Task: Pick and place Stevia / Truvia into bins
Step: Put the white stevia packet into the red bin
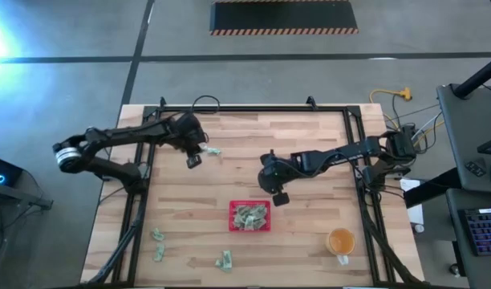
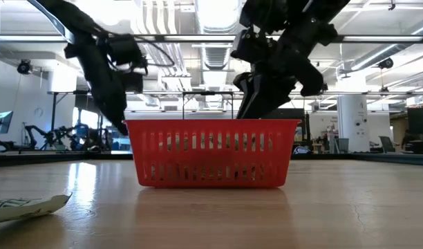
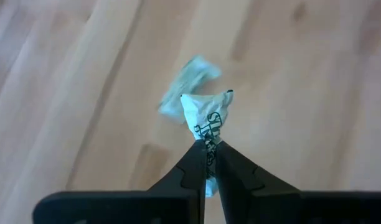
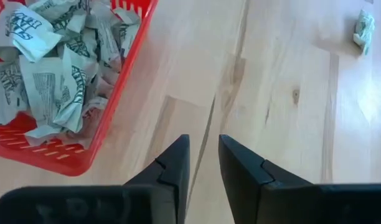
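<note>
The red slotted tray [image 1: 249,217] brims with crumpled sachets [image 4: 53,74] — left end effector [image 3: 207,152] pinches one sachet [image 3: 206,121], right end effector [image 4: 203,158] slightly parted, empty.

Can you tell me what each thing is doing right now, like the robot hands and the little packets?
Left end effector: shut on a sachet, lifted off the table.
Right end effector: open, empty, beside the red tray.
Red tray: holding a pile of sachets.
Loose sachets: lying on the table.
Orange cup: upright, untouched.

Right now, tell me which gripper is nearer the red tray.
Right. The right gripper hangs just beyond the red tray's far right corner, empty; the left gripper is farther off toward the far left, pinching a sachet.
</note>
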Tool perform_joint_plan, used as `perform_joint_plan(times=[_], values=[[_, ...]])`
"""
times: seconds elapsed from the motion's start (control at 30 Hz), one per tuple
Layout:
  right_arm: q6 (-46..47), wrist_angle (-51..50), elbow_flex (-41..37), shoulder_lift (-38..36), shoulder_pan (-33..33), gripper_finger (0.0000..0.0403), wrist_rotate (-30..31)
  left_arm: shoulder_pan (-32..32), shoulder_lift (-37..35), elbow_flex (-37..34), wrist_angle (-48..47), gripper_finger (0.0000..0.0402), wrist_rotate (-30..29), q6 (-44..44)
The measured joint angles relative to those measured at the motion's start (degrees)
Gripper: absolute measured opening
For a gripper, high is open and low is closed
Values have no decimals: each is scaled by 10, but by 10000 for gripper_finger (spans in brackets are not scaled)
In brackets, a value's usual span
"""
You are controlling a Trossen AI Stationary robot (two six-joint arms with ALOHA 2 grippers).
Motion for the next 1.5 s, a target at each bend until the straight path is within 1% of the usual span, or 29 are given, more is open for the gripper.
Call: perform_joint_plan(times=[0.13, 0.27, 0.37, 0.57, 0.63, 0.77, 0.9, 1.03, 1.17, 1.37, 1.5], values=[[0, 1, -1, 0, -7, 69, 0, -51, -33, -1, 12, 13, 14, -24], [0, 0, -4, 0, -17, 68, 4, -123, -47, -1, 53, 13, 14, -47], [11, 0, -10, 0, -25, 67, 43, -185, -45, -1, 101, 13, 15, -54], [48, -1, -23, 0, -45, 70, 150, -294, -25, -1, 215, 13, 16, -59], [62, 0, -28, 0, -53, 70, 166, -322, -13, -1, 251, 13, 16, -59], [83, 0, -39, 0, -69, 67, 167, -366, 25, -1, 324, 13, 16, -59], [101, -1, -50, 0, -84, 63, 169, -394, 73, 0, 371, 13, 15, -58], [115, 0, -55, 0, -96, 65, 169, -407, 122, 13, 371, 13, 14, -59], [117, 0, -56, 0, -99, 63, 169, -408, 156, 22, 372, 13, 14, -59], [117, 0, -57, 0, -99, 59, 169, -408, 168, 24, 370, 17, 14, -58], [117, 0, -57, 0, -99, 61, 169, -408, 163, 22, 369, 48, 14, -58]])
